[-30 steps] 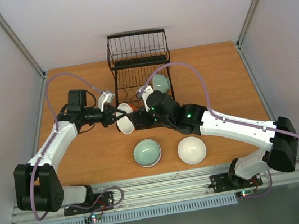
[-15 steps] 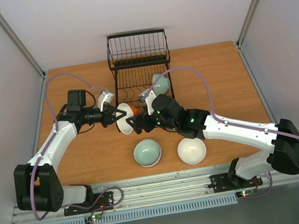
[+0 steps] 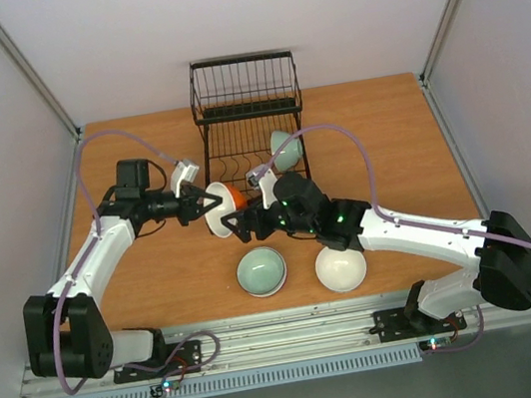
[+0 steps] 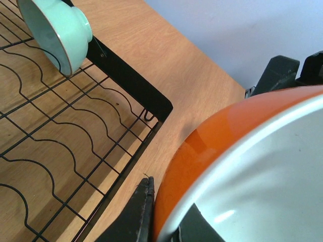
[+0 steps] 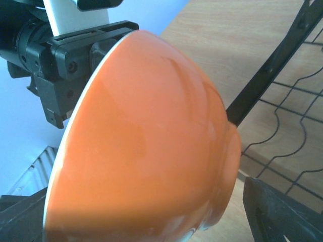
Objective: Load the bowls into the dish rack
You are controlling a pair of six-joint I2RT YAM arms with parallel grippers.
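**Top view.** The left tool (image 3: 208, 204) is pinched narrow on the rim of the orange bowl (image 3: 224, 213). The bowl is held on edge just outside the near left corner of the dish rack (image 3: 248, 111), its white inside facing left and its orange outside facing the rack. The right tool (image 3: 237, 228) meets the same bowl from the opposite side with its jaws spread wide. A mint-green bowl (image 3: 285, 149) leans on its side at the right edge of the rack's flat tray. A second mint-green bowl (image 3: 262, 271) and a white bowl (image 3: 340, 267) sit upright side by side on the wooden worktop (image 3: 387, 139), near the arm bases.

**Left wrist view.** Dark fingers (image 4: 144, 212) clamp the bowl's rim, one outside and one inside. The rack's black corner frame (image 4: 131, 83) lies just beside the bowl.

**Right wrist view.** The orange outside (image 5: 146, 146) fills the gap between the spread jaws. Whether they touch it cannot be told.
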